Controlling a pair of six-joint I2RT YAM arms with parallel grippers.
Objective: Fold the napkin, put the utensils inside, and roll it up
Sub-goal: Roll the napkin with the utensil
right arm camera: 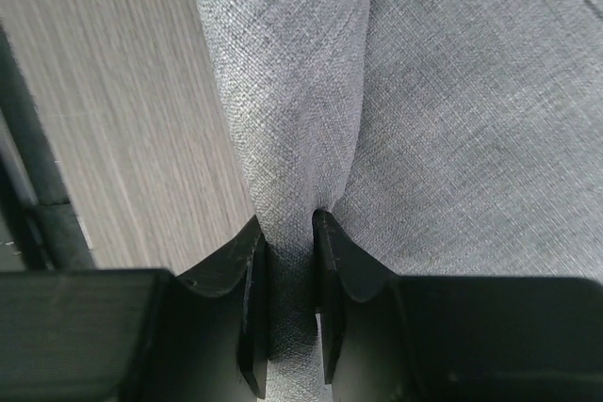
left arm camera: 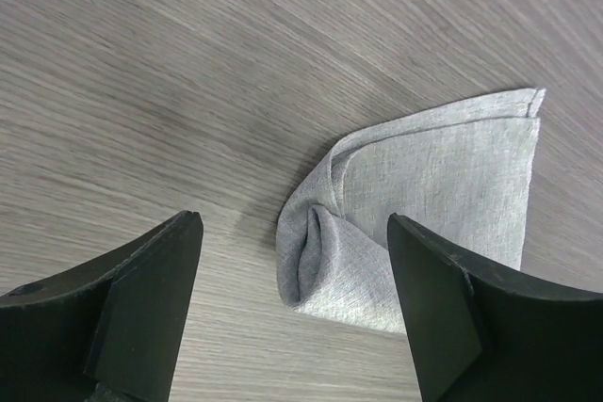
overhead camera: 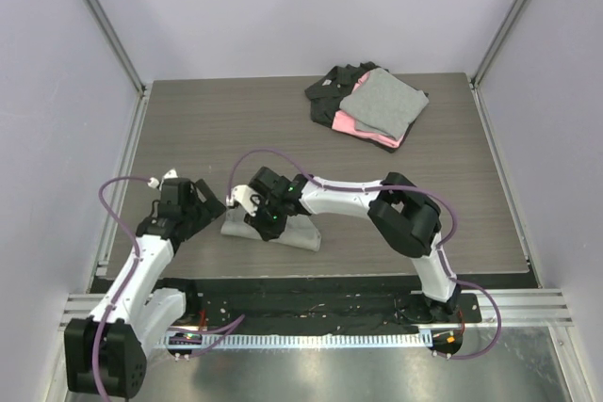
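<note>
**A:** From above, how far along are you?
**B:** Your napkin (overhead camera: 297, 235) lies folded into a narrow bundle near the table's (overhead camera: 188, 129) near edge, left of middle. Your right gripper (overhead camera: 267, 218) sits on it, and your left gripper (overhead camera: 209, 206) is just beside its left end.
**A:** Left wrist?
**B:** Fingers (left arm camera: 141, 308) wide, holding nothing. The napkin's end curls over loosely.
**A:** Right wrist?
**B:** Fingers (right arm camera: 349, 270) narrow, pinching a ridge of napkin. No cutlery shows, so I judge the rolling unfinished.

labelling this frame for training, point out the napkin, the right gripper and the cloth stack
napkin (left arm camera: 443, 195), left wrist view, flat folded panel
right gripper (right arm camera: 289, 225), right wrist view, between its fingertips, pinching a napkin ridge
cloth stack (overhead camera: 382, 101), top view, grey top cloth
</note>
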